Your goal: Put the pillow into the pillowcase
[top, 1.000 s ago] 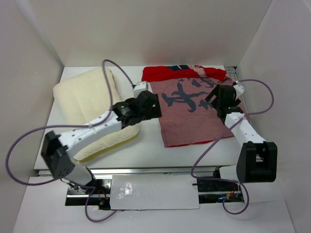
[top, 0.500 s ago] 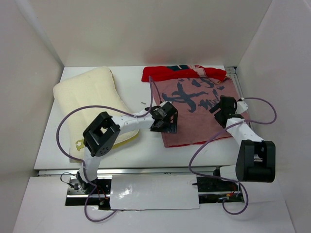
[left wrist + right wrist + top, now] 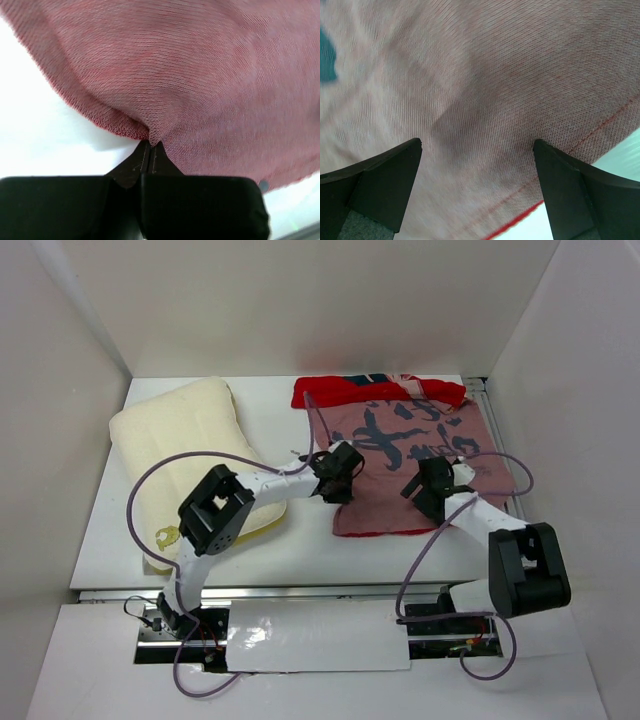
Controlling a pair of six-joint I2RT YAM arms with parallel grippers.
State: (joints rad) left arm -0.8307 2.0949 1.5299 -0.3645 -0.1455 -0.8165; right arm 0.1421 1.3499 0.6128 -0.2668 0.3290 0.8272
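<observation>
The cream pillow (image 3: 190, 445) lies at the left of the table. The pillowcase (image 3: 400, 460) lies at the right, faded pink side up with dark brush marks, and red shows at its far edge. My left gripper (image 3: 335, 485) is at the case's left edge, shut on a small pinch of the pillowcase (image 3: 200, 75) fabric; the gripper (image 3: 151, 145) tips meet on the hem. My right gripper (image 3: 425, 490) hovers open over the near right part of the pillowcase (image 3: 485, 75), its fingers (image 3: 390, 175) spread wide over the cloth near the red hem.
White walls close in the table on the left, right and back. The table's near edge (image 3: 300, 588) runs between the case and the arm bases. The left arm's purple cable (image 3: 150, 480) loops over the pillow.
My left gripper moved down to the case's left edge and shut on the fabric. My right gripper moved left and nearer, over the case's near part, staying open.
</observation>
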